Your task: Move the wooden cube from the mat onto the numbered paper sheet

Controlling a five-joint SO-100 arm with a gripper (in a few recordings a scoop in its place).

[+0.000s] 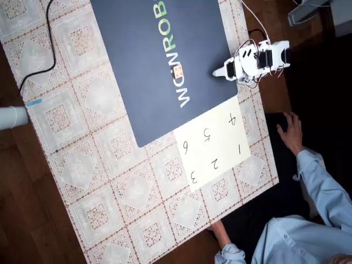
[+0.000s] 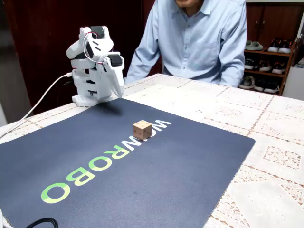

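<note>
Overhead view: the wooden cube (image 1: 177, 70) sits on the mat (image 1: 137, 55) at upper centre, on the lettering. The gripper (image 1: 218, 72), folded at right, holds nothing; its jaws are shut. Best to reach left, descend squarely over the cube. The numbered paper sheet (image 1: 214, 142) lies lower right.

Fixed view: a person (image 2: 199, 38) sits behind the tablecloth (image 2: 266, 137); nothing blocks the path.

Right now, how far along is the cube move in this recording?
Nothing looks done yet. The wooden cube sits on the mat, on the white lettering. The gripper is folded back near the arm's base at the mat's edge, holding nothing; its jaws are shut. The numbered paper sheet is bare. Reaching, grasping, carrying and placing all remain.
</note>
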